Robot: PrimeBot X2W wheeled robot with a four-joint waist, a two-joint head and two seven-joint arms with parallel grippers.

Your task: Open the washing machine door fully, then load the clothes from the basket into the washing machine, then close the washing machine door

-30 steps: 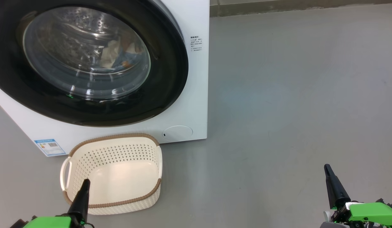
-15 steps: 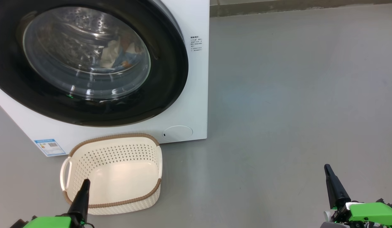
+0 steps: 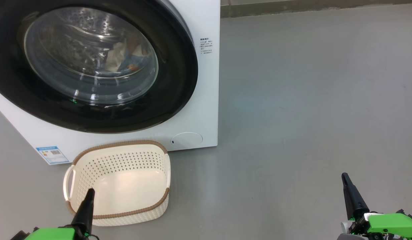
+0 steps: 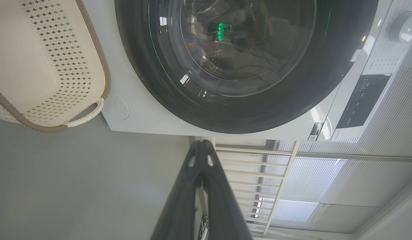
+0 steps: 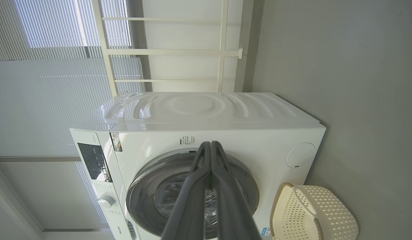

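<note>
Held still: right gripper point(image 3: 345, 178), pinched shut and empty like left gripper point(image 3: 90, 192), parked since clothes point(image 3: 126, 56) behind closed door point(image 3: 174, 83), basket point(image 3: 121, 144) emptied.

Glossy black door point(image 3: 179, 83), perforated plastic basket point(image 3: 126, 160), matt floor point(image 3: 309, 100)

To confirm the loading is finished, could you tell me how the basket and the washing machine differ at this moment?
The basket is empty, while the washing machine holds the clothes, visible through its glass. The basket is small, cream and perforated with a brown rim; the washing machine is large, white and smooth. The basket is open on top; the washing machine door is shut. Both stand on the grey floor.
</note>
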